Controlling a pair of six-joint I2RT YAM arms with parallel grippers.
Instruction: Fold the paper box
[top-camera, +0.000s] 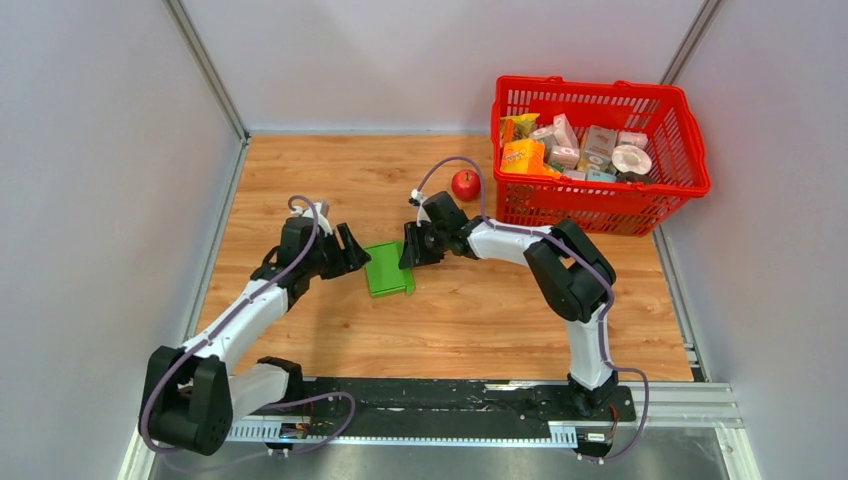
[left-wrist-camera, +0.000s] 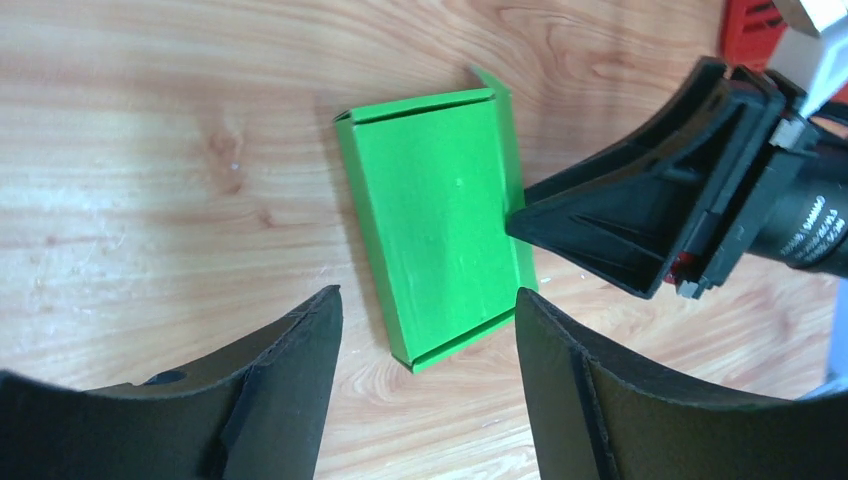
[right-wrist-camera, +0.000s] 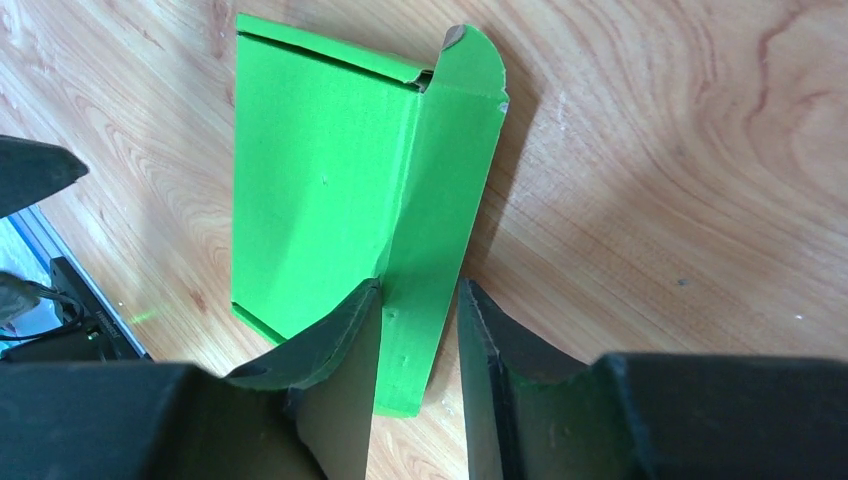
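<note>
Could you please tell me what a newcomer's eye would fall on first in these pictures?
The bright green paper box lies on the wooden table, with the right tool straddling its raised side flap and the left tool open just beside it. At the far right corner a red basket of small packages stands out, a red apple beside it.

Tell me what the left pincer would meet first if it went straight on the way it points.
Most likely the paper box, lying just ahead of the open left pincer; the right pincer stands at its far edge.
</note>
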